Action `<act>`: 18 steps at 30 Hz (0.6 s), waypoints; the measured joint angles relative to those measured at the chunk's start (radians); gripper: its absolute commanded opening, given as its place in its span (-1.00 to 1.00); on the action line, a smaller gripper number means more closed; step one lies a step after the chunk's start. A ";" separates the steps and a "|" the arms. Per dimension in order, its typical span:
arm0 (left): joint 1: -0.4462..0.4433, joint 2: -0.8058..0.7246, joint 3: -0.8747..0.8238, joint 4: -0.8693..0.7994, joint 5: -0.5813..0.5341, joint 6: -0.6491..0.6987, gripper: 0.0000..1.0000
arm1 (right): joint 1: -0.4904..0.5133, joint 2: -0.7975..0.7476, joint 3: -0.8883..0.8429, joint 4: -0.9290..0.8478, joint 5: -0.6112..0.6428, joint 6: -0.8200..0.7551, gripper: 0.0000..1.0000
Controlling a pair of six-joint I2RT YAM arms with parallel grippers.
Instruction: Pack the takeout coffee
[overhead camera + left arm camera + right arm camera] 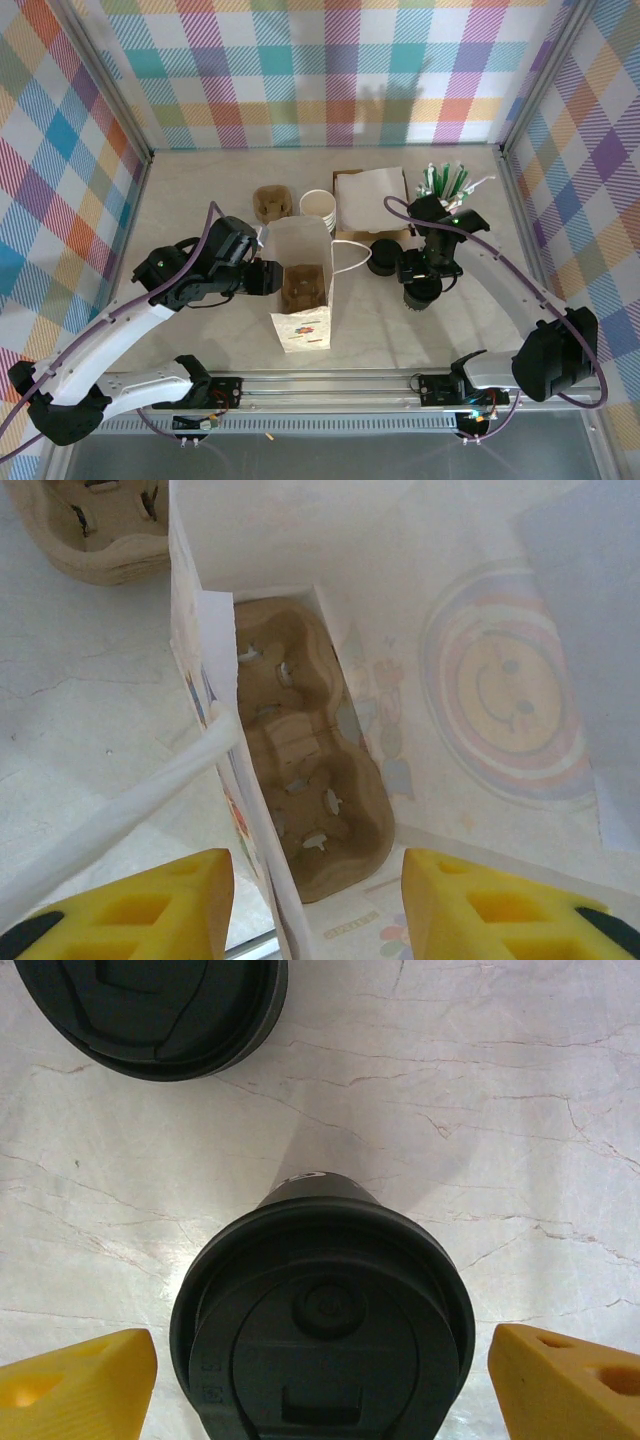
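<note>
Bright plaid walls (300, 70) in pink, teal, yellow and purple close in three sides of a pale, marble-veined tabletop (190, 200). The takeout coffee (320, 1290) stands upright on it, to the right of a white paper bag (303, 330) and just beside a stack of black lids (383, 258). From above its lid is round and black, with a small raised button and a rectangular sip slot. The little of the cup's side that shows under the rim looks dark with a pale mark. The right gripper (322, 1345) hangs straight over it, its yellow fingers (90, 1380) spread wide, one on either side of the lid with a sliver of tabletop between each and the rim. The one bag stands open in the middle, a smiley printed on its side and a single brown cardboard cup carrier (300, 780) lying inside. The left gripper (318, 865) straddles the bag's left wall, fingers apart, not pinching the paper. Along the back I count one stack of lidless white cups (318, 208), one pile of spare carriers (270, 203), one brown box of white napkins (370, 198) and one bundle of green-and-white straws (445, 182).
</note>
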 measured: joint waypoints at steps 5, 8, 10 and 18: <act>0.000 0.000 0.001 -0.001 0.000 0.000 -0.05 | 0.000 0.011 0.000 -0.006 0.001 0.009 0.71; 0.000 0.000 0.001 -0.001 0.000 0.000 -0.05 | 0.000 0.014 0.000 -0.015 0.004 0.029 0.69; 0.000 0.000 0.001 -0.002 0.000 0.000 -0.05 | 0.000 0.015 0.000 -0.023 0.004 0.047 0.69; 0.000 0.000 0.001 -0.025 0.000 0.000 -0.05 | 0.000 0.015 0.000 -0.042 0.004 0.093 0.68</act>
